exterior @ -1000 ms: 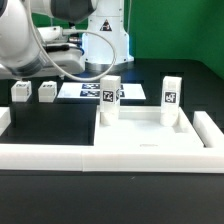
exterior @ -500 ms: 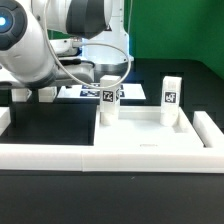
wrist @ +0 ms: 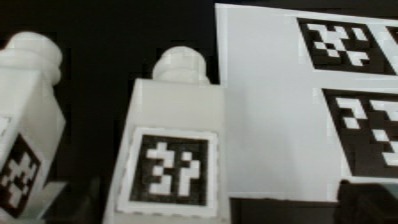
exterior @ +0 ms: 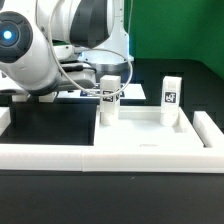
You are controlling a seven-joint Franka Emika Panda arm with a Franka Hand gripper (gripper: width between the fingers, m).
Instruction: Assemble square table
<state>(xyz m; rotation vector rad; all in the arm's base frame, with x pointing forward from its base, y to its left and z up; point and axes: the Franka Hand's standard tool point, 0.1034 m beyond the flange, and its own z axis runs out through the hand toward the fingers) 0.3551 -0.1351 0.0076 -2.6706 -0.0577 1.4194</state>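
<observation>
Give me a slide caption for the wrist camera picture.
Open gripper lined up on a tagged white leg, second leg alongside, marker board beside them.

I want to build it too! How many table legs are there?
4. Leg one and leg two stand upright on the tabletop; leg three and leg four are beside the marker board, most clearly visible in the wrist view.

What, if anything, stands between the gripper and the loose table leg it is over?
Nothing visible does. In the wrist view the leg lies straight ahead of the open gripper with nothing across it. A second leg sits close beside it, apart, and the marker board lies on its other side.
</observation>
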